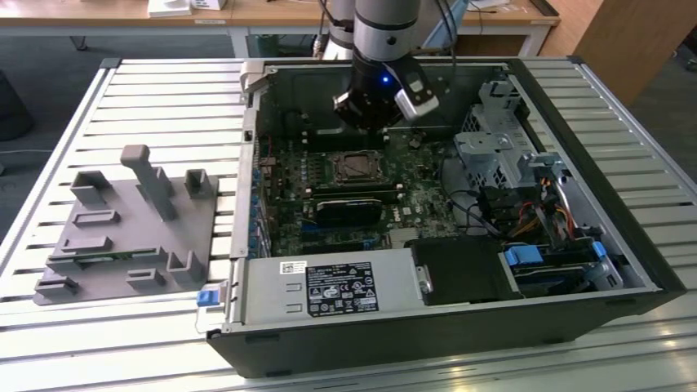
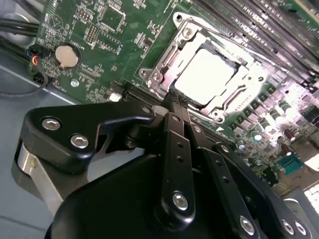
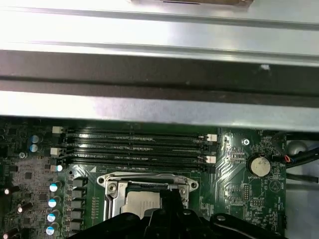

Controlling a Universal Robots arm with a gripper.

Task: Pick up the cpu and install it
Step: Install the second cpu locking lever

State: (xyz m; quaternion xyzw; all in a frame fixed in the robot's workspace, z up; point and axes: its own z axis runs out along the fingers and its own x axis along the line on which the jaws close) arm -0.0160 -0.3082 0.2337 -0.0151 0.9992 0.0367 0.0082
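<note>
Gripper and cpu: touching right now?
Cannot tell. In the second wrist view the gripper tips overlap the near edge of the socket where the cpu sits, hiding any contact or gap.

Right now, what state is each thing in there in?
cpu: lying flat in the socket.
socket: frame open, chip exposed.
gripper: fingers together, empty, poised beside the socket.
computer case: side panel off, lying flat.
grey tray: cpu gone.
</note>
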